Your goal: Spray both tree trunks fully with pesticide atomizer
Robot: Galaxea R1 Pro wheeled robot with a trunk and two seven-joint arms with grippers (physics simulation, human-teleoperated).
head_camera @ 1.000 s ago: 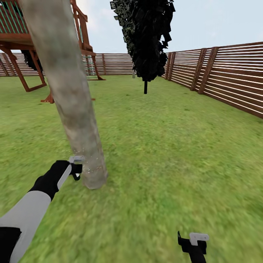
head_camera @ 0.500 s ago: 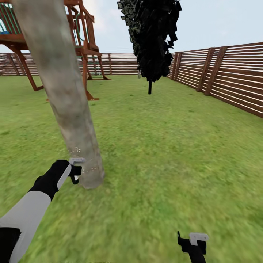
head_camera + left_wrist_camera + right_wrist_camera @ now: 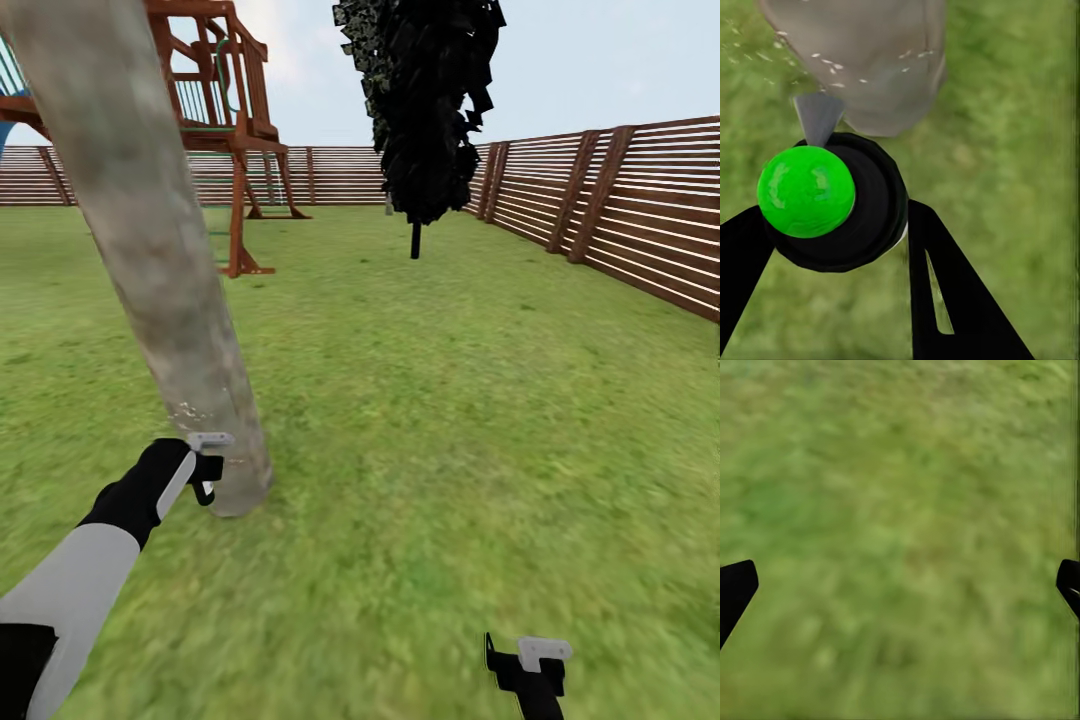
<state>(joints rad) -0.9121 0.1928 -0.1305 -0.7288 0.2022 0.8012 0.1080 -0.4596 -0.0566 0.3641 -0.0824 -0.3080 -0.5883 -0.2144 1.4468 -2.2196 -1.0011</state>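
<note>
As the view swings, atomizer (image 3: 832, 202) apparently still sprays trunk (image 3: 160, 260).

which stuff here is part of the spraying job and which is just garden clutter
Job:
left gripper shut on pesticide atomizer
tree trunk
pale pesticide specks low on the trunk

Just there:
right gripper, open over grass
wooden play tower
dark conifer
slat fence

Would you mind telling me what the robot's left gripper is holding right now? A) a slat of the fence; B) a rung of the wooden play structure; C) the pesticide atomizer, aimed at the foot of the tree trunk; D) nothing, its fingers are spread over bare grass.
C: in the left wrist view the left gripper clasps the pesticide atomizer, nozzle toward the speck-dotted tree trunk.
</note>
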